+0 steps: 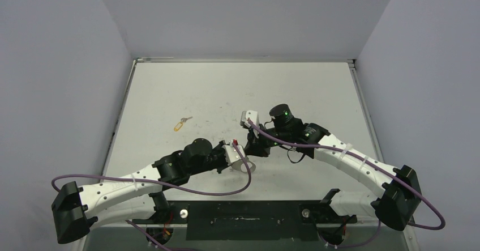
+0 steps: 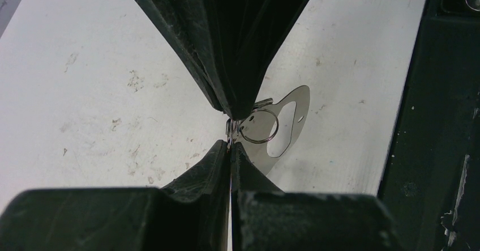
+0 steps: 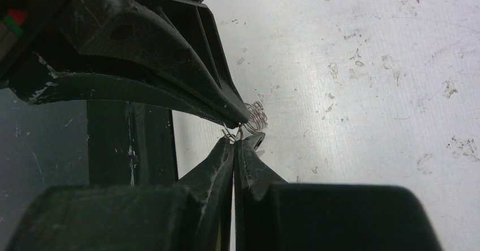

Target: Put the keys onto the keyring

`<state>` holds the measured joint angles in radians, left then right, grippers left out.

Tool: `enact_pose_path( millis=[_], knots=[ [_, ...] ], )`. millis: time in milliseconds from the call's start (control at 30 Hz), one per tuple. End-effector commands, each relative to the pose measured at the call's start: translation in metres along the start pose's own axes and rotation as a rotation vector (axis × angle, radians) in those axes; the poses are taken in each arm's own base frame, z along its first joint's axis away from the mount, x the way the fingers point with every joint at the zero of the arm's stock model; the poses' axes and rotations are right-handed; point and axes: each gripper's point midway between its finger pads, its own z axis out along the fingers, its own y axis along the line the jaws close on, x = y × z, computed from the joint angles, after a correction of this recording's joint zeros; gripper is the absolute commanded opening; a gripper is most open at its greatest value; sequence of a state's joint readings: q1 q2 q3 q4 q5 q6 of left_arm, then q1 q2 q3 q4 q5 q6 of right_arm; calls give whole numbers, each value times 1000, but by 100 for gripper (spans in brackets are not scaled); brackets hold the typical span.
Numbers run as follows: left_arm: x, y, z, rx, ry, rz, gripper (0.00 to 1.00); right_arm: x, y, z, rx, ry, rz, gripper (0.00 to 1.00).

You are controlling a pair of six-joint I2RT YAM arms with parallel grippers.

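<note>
The keyring, a flat silver oval plate with small wire rings, hangs above the table between both grippers. My left gripper is shut, pinching the small rings at their tip. My right gripper is shut too, with a thin wire ring caught at its fingertips, tip to tip with the left fingers. A small dark metal piece sits beside the right tips; I cannot tell if it is a key. In the top view the keyring shows below the grippers. One of the keys, with a yellow tag, lies far left.
A black base plate runs along the near table edge, on the near side of the keyring. Grey walls enclose the white table on three sides. Purple cables trail from both arms.
</note>
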<state>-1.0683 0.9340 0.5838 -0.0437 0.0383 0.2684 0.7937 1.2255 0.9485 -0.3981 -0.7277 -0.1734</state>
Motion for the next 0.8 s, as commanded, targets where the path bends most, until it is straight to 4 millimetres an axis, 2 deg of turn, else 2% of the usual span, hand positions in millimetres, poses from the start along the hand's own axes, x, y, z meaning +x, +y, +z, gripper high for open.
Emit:
enact_pose_path(
  millis=[0, 400, 767],
  knots=[
    [-31, 4, 1, -11, -110, -7, 0, -20, 9, -2, -40, -60, -63, 0],
    [-34, 4, 1, -12, -120, -9, 0, -17, 16, -6, -70, -49, -69, 0],
    [-34, -2, 5, 19, -118, -10, 0, -26, 14, 0, -66, -74, -74, 0]
  ],
)
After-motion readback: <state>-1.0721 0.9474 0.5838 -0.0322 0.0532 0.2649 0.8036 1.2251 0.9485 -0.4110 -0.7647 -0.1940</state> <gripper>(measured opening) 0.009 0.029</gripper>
